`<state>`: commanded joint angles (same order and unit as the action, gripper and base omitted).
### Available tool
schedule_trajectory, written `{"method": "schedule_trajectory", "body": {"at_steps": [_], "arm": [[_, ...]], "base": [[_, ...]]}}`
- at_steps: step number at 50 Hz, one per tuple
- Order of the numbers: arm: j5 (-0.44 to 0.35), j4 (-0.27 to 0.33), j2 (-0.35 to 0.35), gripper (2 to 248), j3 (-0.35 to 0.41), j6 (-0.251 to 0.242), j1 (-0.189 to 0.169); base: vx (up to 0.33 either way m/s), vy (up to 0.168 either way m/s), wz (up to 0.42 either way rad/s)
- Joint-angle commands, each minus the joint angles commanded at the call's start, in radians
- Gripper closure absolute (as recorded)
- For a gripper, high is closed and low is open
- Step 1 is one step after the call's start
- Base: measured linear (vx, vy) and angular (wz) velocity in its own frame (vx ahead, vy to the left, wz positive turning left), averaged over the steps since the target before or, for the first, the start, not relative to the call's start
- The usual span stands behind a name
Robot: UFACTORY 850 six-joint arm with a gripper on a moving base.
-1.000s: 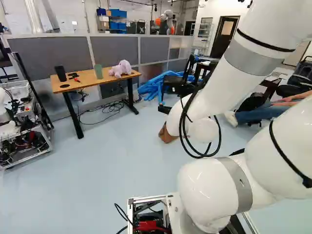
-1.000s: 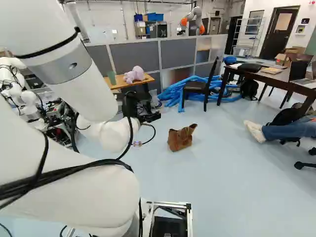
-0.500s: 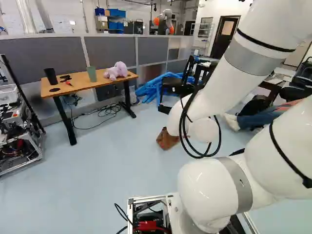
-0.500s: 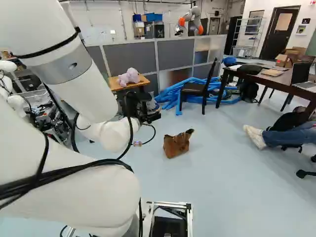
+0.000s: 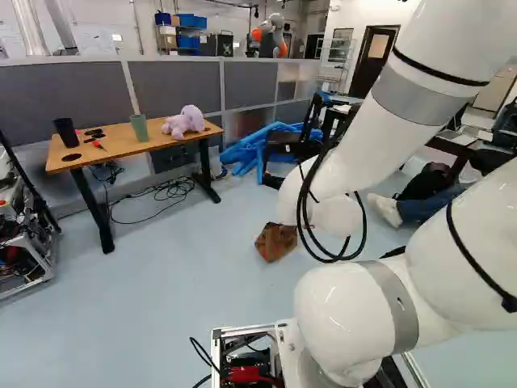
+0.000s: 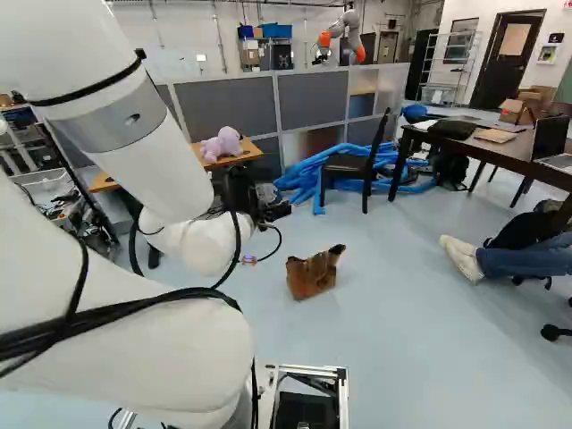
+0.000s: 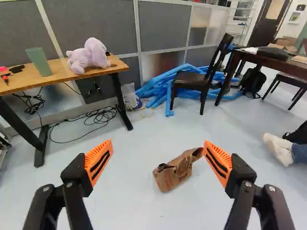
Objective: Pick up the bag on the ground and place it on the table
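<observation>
In the right base view my gripper shows as a dark shape beyond the arm's white wrist, its fingertips hard to make out. The wrist view shows the gripper wide open, nothing between its orange pads. A crumpled brown bag sits on the floor ahead of the gripper, untouched; the same bag lies nearer the base than the chair. The wooden table at the left of the left base view carries a purple plush toy, a green cup and a black cup.
Beyond the bag are a black chair and blue tubes. Cables lie by the wooden table's legs. A dark table and a person's outstretched foot are at the right of the right base view. Another robot stands beyond the partition.
The base has moved, bringing the bag and tables nearer and shifting the wooden table leftward in the left base view. The arm has kept its pose over its lowest joint.
</observation>
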<state>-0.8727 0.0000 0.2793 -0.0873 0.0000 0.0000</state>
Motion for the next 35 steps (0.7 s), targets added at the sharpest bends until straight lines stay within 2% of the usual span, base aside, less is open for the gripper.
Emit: {"method": "schedule_trajectory", "body": {"at_steps": [22, 35], "arm": [[0.0, 0.0, 0.0, 3, 0.0, 0.0, 0.0], [0.0, 0.0, 0.0, 3, 0.0, 0.0, 0.0]], "base": [[0.196, -0.081, -0.002], [0.124, -0.025, -0.014]]}}
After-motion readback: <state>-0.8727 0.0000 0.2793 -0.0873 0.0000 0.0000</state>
